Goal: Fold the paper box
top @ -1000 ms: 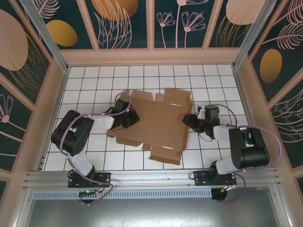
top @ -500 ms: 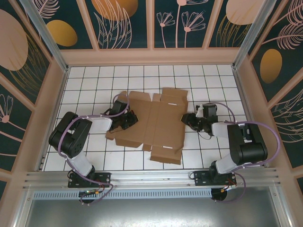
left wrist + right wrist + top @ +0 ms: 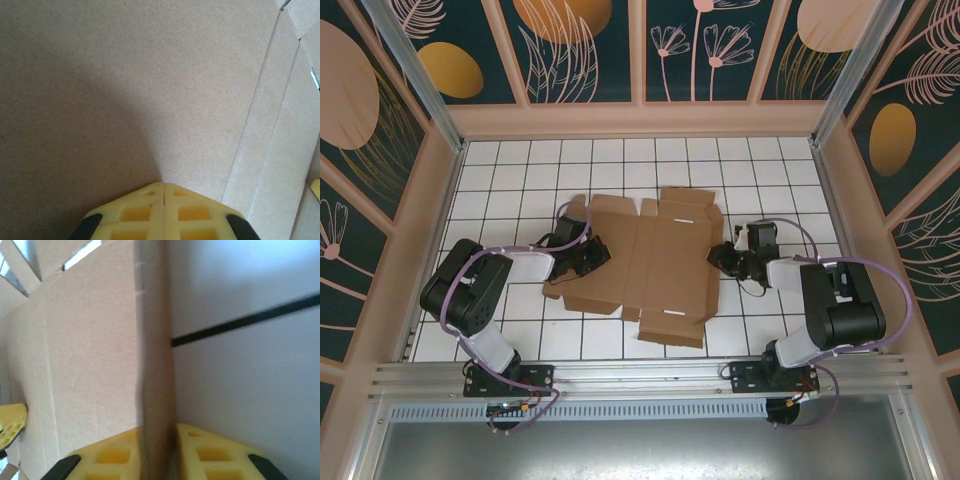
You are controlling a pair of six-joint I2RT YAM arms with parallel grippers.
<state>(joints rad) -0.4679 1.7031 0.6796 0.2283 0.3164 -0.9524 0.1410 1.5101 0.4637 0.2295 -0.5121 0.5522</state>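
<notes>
Paper box (image 3: pixel 655 265) lies flat, unfolded, right pincer (image 3: pixel 159 435) closing around its edge.

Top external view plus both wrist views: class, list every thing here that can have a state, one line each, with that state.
paper box: unfolded, spread open on the table, no walls folded up.
left gripper: shut, fingertips together with nothing between them, tip against the cardboard.
right gripper: closing on the paper box's right edge, cardboard between its fingers but not yet pinched.
</notes>
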